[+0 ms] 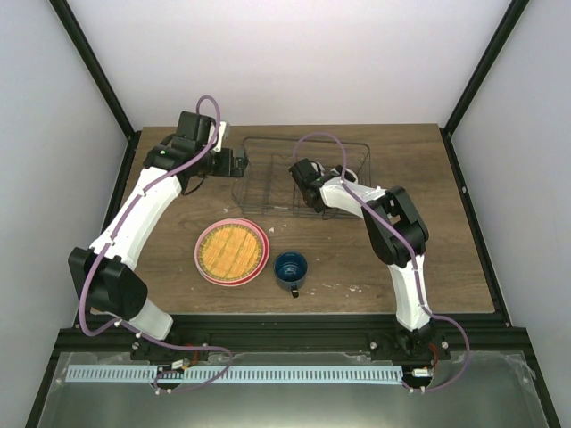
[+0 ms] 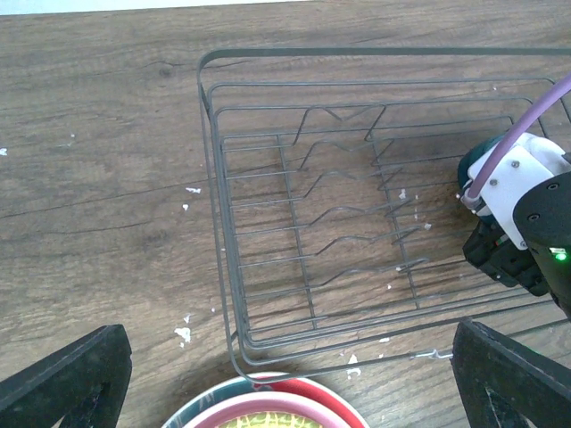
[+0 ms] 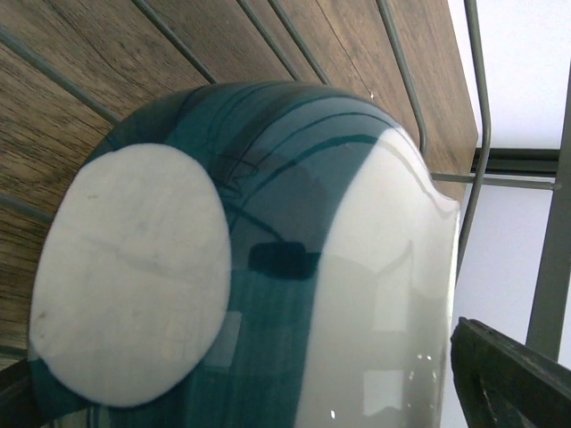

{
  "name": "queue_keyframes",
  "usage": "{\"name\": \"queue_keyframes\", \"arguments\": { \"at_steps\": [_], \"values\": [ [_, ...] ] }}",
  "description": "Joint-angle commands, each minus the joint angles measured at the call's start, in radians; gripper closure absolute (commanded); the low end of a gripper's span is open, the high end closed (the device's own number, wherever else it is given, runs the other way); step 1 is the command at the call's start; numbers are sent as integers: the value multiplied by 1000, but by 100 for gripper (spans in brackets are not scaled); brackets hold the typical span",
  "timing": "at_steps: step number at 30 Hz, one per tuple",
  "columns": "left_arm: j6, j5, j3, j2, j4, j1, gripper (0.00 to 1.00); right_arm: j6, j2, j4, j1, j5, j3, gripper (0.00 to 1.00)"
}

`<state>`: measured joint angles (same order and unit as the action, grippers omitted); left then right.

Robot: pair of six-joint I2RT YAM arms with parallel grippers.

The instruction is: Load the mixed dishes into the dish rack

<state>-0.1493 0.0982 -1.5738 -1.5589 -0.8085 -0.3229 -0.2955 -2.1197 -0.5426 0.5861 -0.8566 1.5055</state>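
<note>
**Bowl at risk of being tipped as the fingers are drawn clear**

The small cream bowl with the teal outside (image 3: 294, 267) is found inside the rectangular dark thin-wire dish rack (image 1: 268, 143), in its right half. It is tilted, with its pale foot turned up towards the wrist camera. The right gripper (image 1: 302, 171) is reached down into the rack, and its fingers (image 3: 513, 379) are spread wide on either side of the bowl. Whether a pad touches the rim cannot be made out.

If the gripper is lifted at a slant, the rim may be caught and the bowl rolled off the wires. The light rack may also be dragged along the table's (image 1: 428, 267) far edge.

The left gripper (image 1: 237, 165) is held fully apart and empty, just beside the rack's left wall, so a clash between the arms is possible there.

Near the table's middle, the plate with the orange-yellow woven-pattern face (image 1: 233, 249) is stacked on the pink round plate (image 1: 202, 260). Both may therefore be lifted together. The small dark blue handled mug (image 1: 291, 267), just to their right, may be knocked.
</note>
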Motion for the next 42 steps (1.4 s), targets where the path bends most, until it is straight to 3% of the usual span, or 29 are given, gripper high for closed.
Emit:
{"name": "queue_keyframes", "arguments": {
  "at_steps": [1,19,42],
  "values": [
    [6,4,8,9,10,6,0,14,-10,-80,20,65,16,0],
    [6,26,-5,-18,3,7,0,87,30,-209,30,292,45,0],
    [-7,26,43,-9,15,7,0,108,43,-288,50,416,55,0]
  ]
}}
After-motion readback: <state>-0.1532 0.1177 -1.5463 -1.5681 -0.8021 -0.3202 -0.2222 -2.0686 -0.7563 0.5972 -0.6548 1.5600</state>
